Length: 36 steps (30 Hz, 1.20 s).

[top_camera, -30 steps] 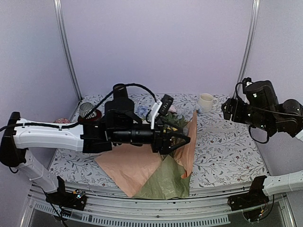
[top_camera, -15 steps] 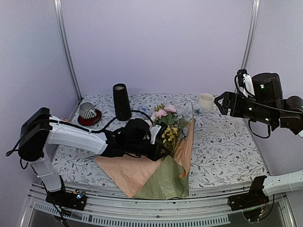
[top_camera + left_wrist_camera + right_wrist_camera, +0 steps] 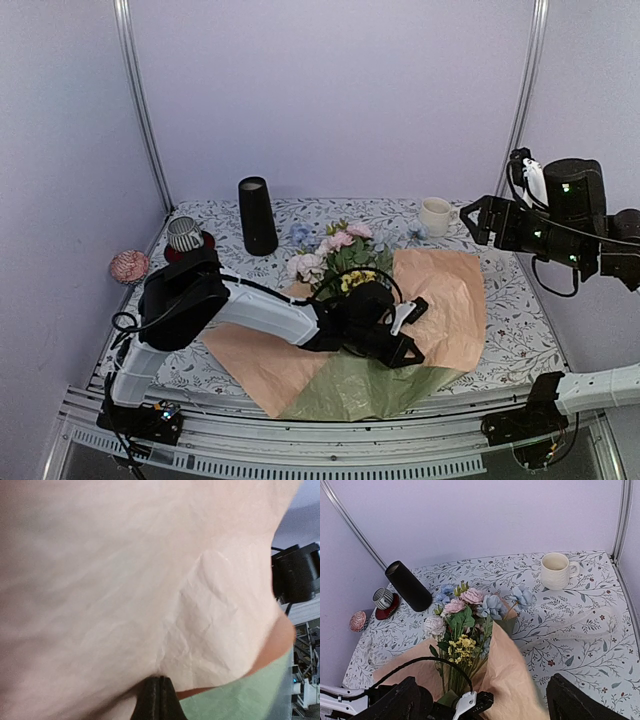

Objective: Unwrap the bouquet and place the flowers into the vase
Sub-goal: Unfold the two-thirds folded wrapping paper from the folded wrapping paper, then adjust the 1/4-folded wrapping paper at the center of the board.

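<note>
Wrapping paper point(image 3: 450, 300) lies opened out flat across the lower middle of the top view, tan side up, with a sage-green flap at the bottom edge; flowers point(image 3: 340, 255) are lying on it around centre frame, pink, white and blue heads pointing toward the back wall, little yellow cluster just below them, stems running down behind the left arm; left gripper point(image 3: 159, 700) is clenched, and in its wrist view the tan sheet creases right at the closed tips, so it looks pinched on the wrapping paper; right gripper point(image 3: 480, 220) hangs up off the table point(image 3: 520, 330) in the upper right, jaws spread wide with nothing between them; vase point(image 3: 257, 215) stands upright left of centre near the back, apart from the flowers; striped cup point(image 3: 184, 234) sits to its left, cream mug point(image 3: 434, 215) over to the right of centre
</note>
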Tool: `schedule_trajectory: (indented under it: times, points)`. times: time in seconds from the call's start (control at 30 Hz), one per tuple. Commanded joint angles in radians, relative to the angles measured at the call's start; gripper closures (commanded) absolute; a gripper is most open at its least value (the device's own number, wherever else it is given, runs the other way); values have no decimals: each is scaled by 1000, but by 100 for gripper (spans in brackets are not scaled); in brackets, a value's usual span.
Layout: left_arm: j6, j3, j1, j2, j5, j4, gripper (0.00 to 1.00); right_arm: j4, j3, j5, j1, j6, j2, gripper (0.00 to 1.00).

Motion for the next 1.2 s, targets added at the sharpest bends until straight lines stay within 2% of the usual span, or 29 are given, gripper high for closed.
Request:
schedule_trajectory:
  times: [0.0, 0.2, 0.4, 0.57, 0.7, 0.77, 0.9, 0.97, 1.03, 1.07, 1.17]
  points:
    - [-6, 9, -4, 7, 39, -13, 100, 5, -30, 13, -1, 9, -23, 10]
    - [48, -41, 1, -111, -29, -54, 97, 31, -75, -21, -1, 10, 5, 9]
    - [128, -171, 17, -379, -210, -132, 89, 107, -148, -84, -2, 6, 48, 9]
    - [137, -335, 61, -614, -318, -165, 84, 288, -264, -237, -2, -15, 64, 10]
    - [129, -462, 103, -748, -396, -200, 83, 375, -270, -375, -1, -38, 99, 14]
    - [108, -521, 126, -812, -430, -235, 82, 390, -243, -440, -1, -68, 123, 20]
    - [63, -667, 170, -934, -468, -221, 82, 458, -240, -519, -2, -72, 175, 46]
    - [38, -735, 193, -975, -463, -189, 81, 508, -254, -552, -2, -51, 223, 65]
    - [21, -778, 208, -991, -451, -163, 81, 544, -262, -570, -1, -22, 301, 89]
    - [16, -789, 213, -989, -450, -155, 82, 561, -265, -575, -1, -11, 336, 96]
    - [4, -792, 227, -947, -456, -154, 85, 595, -265, -553, -1, 33, 446, 98]
